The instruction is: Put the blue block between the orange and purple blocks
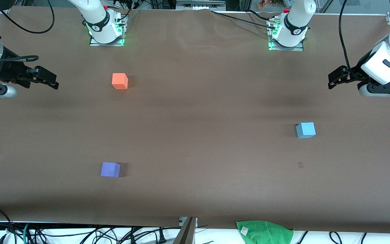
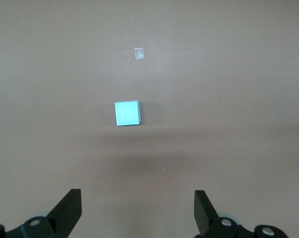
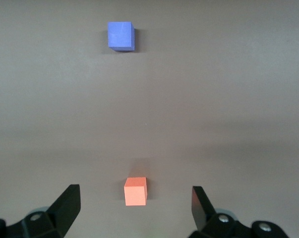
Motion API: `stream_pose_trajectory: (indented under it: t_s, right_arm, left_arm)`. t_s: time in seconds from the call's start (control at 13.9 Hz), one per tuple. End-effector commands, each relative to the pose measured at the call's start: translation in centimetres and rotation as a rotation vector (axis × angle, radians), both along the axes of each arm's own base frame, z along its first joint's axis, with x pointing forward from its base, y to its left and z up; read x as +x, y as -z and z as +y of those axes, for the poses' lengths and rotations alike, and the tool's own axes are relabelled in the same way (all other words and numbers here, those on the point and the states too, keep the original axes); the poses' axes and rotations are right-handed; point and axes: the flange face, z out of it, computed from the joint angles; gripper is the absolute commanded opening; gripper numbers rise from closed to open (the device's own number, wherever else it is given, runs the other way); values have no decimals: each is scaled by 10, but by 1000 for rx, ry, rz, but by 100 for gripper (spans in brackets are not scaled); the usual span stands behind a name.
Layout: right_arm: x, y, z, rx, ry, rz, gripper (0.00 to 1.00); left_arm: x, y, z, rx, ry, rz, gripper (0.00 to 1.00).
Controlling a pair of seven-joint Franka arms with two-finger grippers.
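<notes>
Blue block (image 1: 305, 130), matte sky-blue cube w/ crisp edges, sits on the brown table (image 1: 198, 112) toward left arm's end. From it, orange block (image 1: 120, 81) is at approx 10 o'clock in front view, purple block (image 1: 110, 169) approx 8 o'clock, nearer front camera. Left gripper (image 1: 331, 81) hangs over table edge, jaws wide, holding nothing. Right gripper (image 1: 53, 82) likewise, wide open, nothing held. Small pale scrap (image 2: 139, 53) lies near blue block.

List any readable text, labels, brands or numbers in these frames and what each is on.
No readable text anywhere.
Arm base logos: dark round marks, too small to read.
Green cloth: white tag, nothing legible.
Blue block, orange block, purple block: plain faces.
</notes>
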Motion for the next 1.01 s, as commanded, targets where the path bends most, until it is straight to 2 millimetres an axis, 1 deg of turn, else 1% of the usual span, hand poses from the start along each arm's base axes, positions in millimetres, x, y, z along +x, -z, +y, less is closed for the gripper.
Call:
stream_pose_trajectory:
  t_s: [0.0,0.36,0.65,0.79,0.93]
  right_arm:
    - [-2,-5,-2,12,3,-8,99]
    - [-2,-5,-2,12,3,-8,99]
    - [-2,-5,-2,12,3,-8,99]
    - [-2,-5,-2,12,3,-9,99]
    - [-2,-5,-2,12,3,-9,99]
  left_arm:
    - [0,1,0,13,7,8,100]
    - [-1,1,-1,14,8,10,100]
    - [-2,3,2,16,2,23,100]
    - [-3,8,14,17,-15,47,100]
    - [0,22,15,19,-16,74,100]
